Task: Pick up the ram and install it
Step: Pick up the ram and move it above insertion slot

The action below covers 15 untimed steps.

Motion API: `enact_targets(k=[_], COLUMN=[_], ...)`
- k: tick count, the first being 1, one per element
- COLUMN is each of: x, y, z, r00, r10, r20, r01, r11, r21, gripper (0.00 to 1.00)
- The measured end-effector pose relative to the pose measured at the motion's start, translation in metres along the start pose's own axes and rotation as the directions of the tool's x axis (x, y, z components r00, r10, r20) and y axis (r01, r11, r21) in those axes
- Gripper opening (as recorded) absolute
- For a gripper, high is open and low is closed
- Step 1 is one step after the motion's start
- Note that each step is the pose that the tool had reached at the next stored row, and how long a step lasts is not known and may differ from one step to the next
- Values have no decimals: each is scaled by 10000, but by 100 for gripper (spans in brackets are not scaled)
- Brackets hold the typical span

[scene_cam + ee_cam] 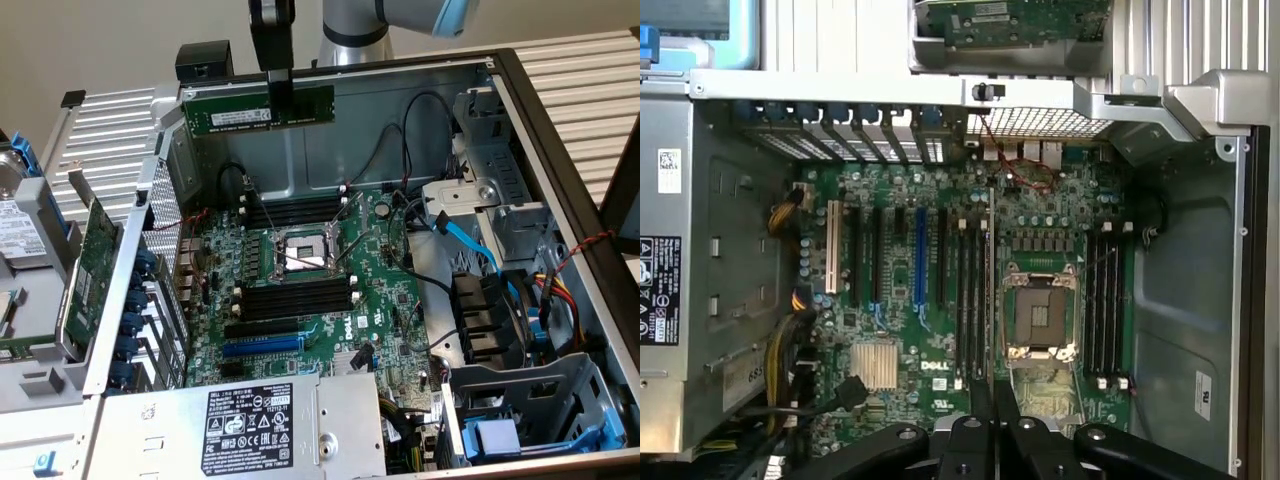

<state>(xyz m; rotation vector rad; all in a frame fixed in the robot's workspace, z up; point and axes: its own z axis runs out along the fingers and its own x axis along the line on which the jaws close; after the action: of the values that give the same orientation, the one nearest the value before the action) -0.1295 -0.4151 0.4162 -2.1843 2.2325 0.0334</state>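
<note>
The ram point(230, 112), a long green stick with a white label, hangs level in the air above the open computer case, near its back wall. My gripper point(281, 98) is shut on its upper edge near the middle. In the wrist view the ram point(991, 280) shows edge-on as a thin line running out from my gripper point(992, 402), over the black slots point(970, 300) beside the CPU socket point(1040, 320). A second bank of black slots point(1105, 300) lies on the socket's other side. On the motherboard the two slot banks point(300, 212) point(295, 297) flank the socket point(305, 252).
A broad green expansion card point(95, 260) leans outside the case wall at the exterior view's left. The power supply point(250, 425) sits at the front. Drive cages and cables point(500, 300) crowd the exterior view's right. Loose wires point(400, 150) cross above the board.
</note>
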Motion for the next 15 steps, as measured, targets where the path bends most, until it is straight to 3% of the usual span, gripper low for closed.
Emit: enact_targets(k=[5,9,13,15], x=[-2,-52,-62,-62], y=[-11,-10,-10,-10], z=[0,9,23,35], r00=[10000,9999,9999,9999], r10=[-1,1,29,89], r20=[-10,-111,-134,-132], r01=[1,-1,-26,-85], r11=[10000,10000,9998,9995], r21=[-16,-1,221,302], gripper=[13,13,13,13])
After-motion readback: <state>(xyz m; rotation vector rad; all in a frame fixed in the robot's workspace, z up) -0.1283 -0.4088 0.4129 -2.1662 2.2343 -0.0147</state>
